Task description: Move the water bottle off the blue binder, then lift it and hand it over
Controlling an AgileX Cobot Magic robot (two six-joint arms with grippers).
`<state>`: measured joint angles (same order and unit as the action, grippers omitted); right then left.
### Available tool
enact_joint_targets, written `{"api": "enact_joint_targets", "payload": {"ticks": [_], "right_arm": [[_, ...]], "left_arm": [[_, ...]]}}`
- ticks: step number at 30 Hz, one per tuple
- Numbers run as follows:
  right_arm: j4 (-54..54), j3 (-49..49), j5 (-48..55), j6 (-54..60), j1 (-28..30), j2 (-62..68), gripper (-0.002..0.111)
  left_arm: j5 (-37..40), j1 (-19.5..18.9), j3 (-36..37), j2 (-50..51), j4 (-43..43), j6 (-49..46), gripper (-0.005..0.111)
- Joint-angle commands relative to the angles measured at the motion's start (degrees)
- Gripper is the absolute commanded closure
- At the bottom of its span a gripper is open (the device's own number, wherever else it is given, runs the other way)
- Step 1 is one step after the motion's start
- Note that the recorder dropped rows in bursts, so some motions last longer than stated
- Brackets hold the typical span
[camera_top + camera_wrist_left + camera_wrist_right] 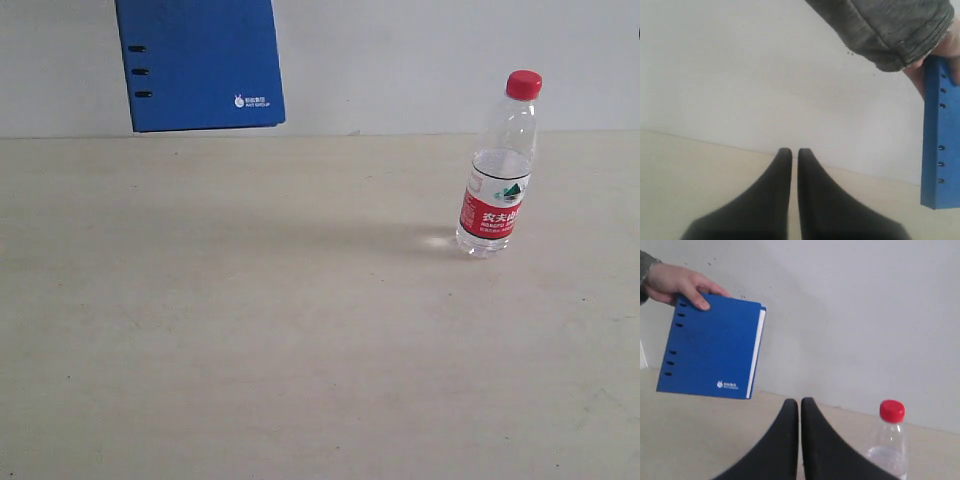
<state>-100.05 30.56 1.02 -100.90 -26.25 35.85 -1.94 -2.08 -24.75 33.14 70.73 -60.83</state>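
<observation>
Widen your near-shut, empty right pincer [800, 401]; grip the likely light, slippery water bottle [887, 450] beside it mid-body.

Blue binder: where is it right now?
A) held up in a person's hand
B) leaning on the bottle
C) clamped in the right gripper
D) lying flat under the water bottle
A: a person's hand grips the blue binder by its holed edge, while the water bottle stands alone on the table.
</observation>
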Motion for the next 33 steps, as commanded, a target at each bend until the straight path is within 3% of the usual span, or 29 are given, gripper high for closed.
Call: {"api": "enact_joint_targets", "payload": {"ticks": [1, 17, 33], "right_arm": [[2.9, -5.5, 3.8, -0.4, 0.0, -3.3, 0.108], [9.0, -11.9, 14.2, 1.3, 0.0, -21.4, 0.108], [16.6, -16.0, 17.8, 9.3, -0.1, -23.3, 0.108]], "left_arm": [[-2.6, 0.0, 3.4, -2.0, 0.4, 0.4, 0.102], [-2.6, 0.0, 10.7, -2.0, 0.4, 1.1, 0.102], [-2.1, 0.0, 13.8, -2.0, 0.1, -1.1, 0.102]]}}
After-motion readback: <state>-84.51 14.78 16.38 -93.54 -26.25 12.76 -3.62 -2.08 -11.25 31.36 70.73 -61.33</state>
